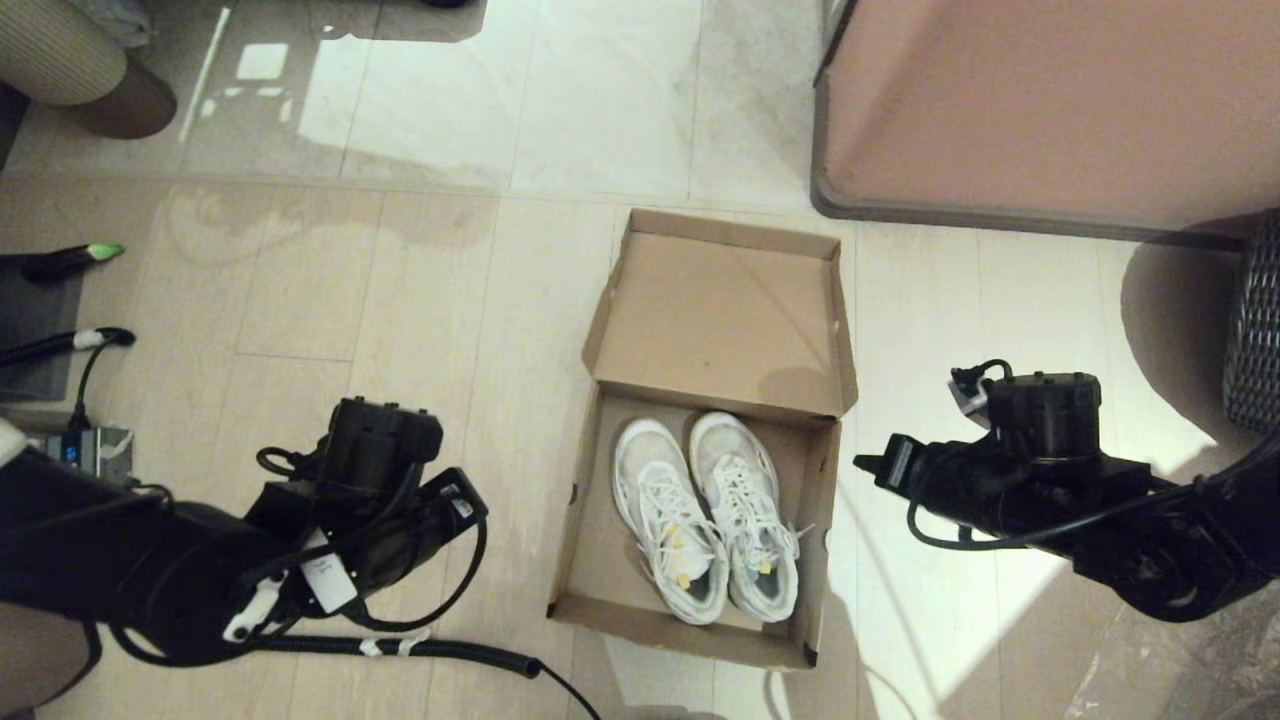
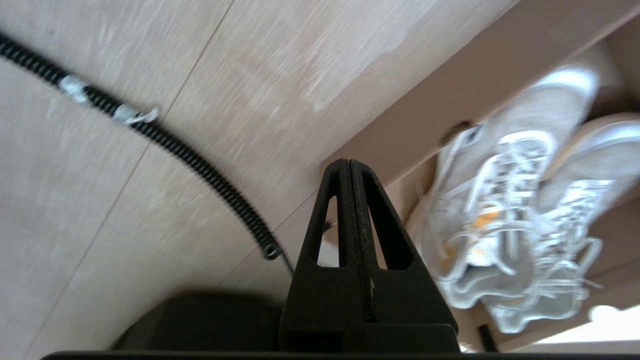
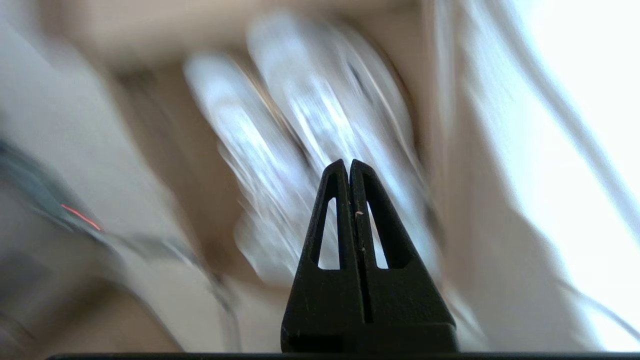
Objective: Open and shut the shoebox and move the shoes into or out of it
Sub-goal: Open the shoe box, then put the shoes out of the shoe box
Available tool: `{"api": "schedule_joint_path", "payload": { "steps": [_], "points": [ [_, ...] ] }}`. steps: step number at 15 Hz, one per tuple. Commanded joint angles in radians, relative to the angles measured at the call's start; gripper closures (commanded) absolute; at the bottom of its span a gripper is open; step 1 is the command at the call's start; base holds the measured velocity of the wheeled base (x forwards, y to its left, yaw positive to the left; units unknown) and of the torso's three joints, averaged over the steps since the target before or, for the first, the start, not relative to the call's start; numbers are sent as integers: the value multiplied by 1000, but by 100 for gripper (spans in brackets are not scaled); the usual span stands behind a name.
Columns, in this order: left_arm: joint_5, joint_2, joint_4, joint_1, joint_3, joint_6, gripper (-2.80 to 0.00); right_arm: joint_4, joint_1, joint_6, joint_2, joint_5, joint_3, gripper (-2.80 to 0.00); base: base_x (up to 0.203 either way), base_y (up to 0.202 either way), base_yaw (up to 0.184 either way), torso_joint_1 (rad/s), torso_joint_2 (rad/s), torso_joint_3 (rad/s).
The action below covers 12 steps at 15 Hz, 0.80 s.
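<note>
The shoebox (image 1: 612,560) is lying open on the floor (image 1: 420,290), lid folded back, the shoes (image 1: 705,515) inside it. The left gripper (image 2: 349,167) and right gripper (image 3: 348,167) are being held beside it, fingers pressed together, empty.

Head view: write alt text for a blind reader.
An open brown shoebox sits on the tiled floor, lid flipped back, holding a pair of white sneakers side by side. The left gripper and right gripper flank it, touching nothing.
</note>
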Motion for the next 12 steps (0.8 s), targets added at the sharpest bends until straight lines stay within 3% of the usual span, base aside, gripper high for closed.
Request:
{"api": "schedule_joint_path", "payload": {
  "steps": [1,3,6,8,9,12],
  "points": [
    [4,-30,-34,-2,32,1,0,385,80,-210,-146,-127,-21,0,0,0,0,0,0,0],
    [7,-43,-98,-2,85,29,0,388,146,-242,-129,-205,-21,0,0,0,0,0,0,0],
    [6,-75,-263,0,181,89,0,387,253,-213,-51,-210,-43,0,0,0,0,0,0,0],
    [8,-78,-309,3,208,117,0,388,284,-204,19,-216,-96,0,0,0,0,0,0,0],
    [21,-79,-311,3,210,115,0,389,300,-202,61,-230,-118,-280,0,0,0,0,0,0],
    [27,-75,-312,4,198,112,0,386,368,-201,168,-325,-147,-280,0,0,0,0,0,0]
  ]
}}
